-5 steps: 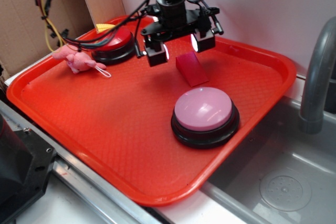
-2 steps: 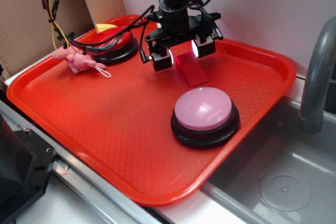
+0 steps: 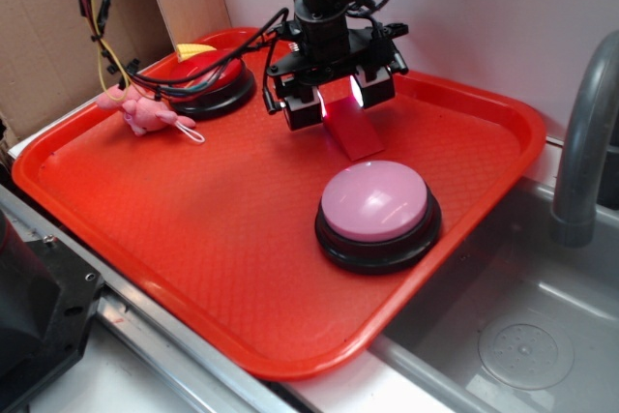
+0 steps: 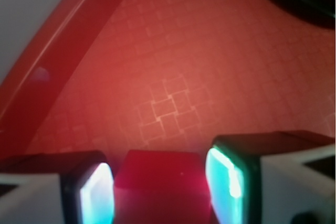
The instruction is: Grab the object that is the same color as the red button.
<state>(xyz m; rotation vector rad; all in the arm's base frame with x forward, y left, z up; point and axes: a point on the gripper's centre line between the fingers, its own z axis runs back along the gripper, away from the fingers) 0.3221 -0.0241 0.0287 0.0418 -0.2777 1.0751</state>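
The object, a small red wedge block [image 3: 356, 137], lies on the red tray [image 3: 193, 239] just behind the pink button. My gripper [image 3: 335, 108] is down over the wedge's far end, one lit finger on each side. From the wrist, the wedge [image 4: 160, 177] fills the gap and the pads [image 4: 97, 195] meet its sides, so the gripper [image 4: 160, 190] is shut on it. The block still rests on the tray. The red button [image 3: 215, 73], glossy red on a black base, stands at the tray's back left, partly behind cables.
A larger pink-topped dome button [image 3: 375, 202] stands just in front of the wedge. A pink plush toy [image 3: 145, 111] lies at the left near the red button. A sink [image 3: 522, 336] and grey faucet [image 3: 585, 142] are at the right.
The gripper has come down over the wedge and its fingers have drawn together onto the block's sides. The wedge has not moved.
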